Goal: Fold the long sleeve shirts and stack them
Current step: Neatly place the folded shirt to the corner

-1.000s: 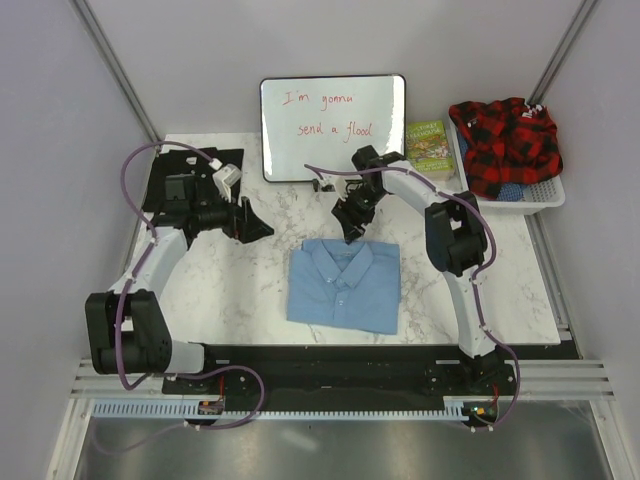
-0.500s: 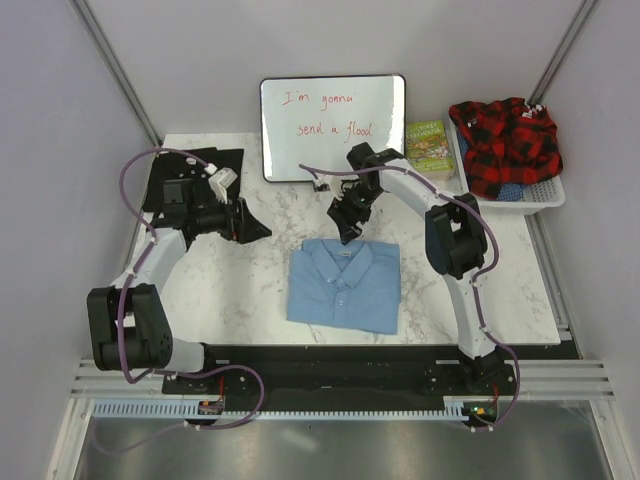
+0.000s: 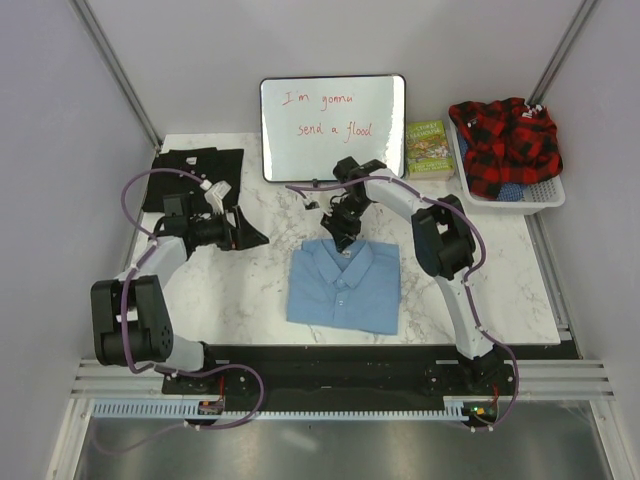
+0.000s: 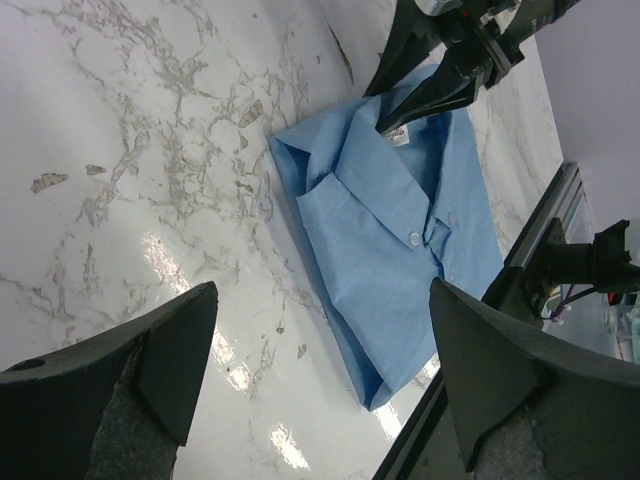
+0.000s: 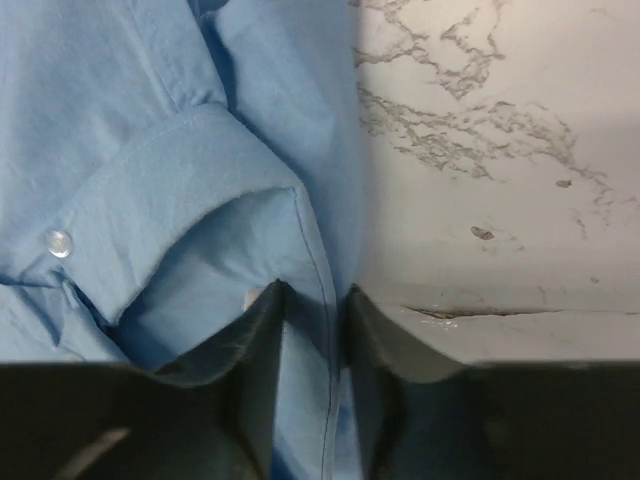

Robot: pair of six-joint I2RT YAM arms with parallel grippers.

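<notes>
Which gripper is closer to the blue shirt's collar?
Right. The right gripper is closed on the collar edge of the light blue shirt; the left gripper hangs open over the marble table, left of the shirt.

You've got the light blue shirt [image 3: 343, 287] folded to a neat rectangle, btn front up, collar twd the far edge, lying flat mid-table, closer to the near edge. The black shirt [image 3: 190, 170] lies flat at the far-left corner, well apart from it.
</notes>
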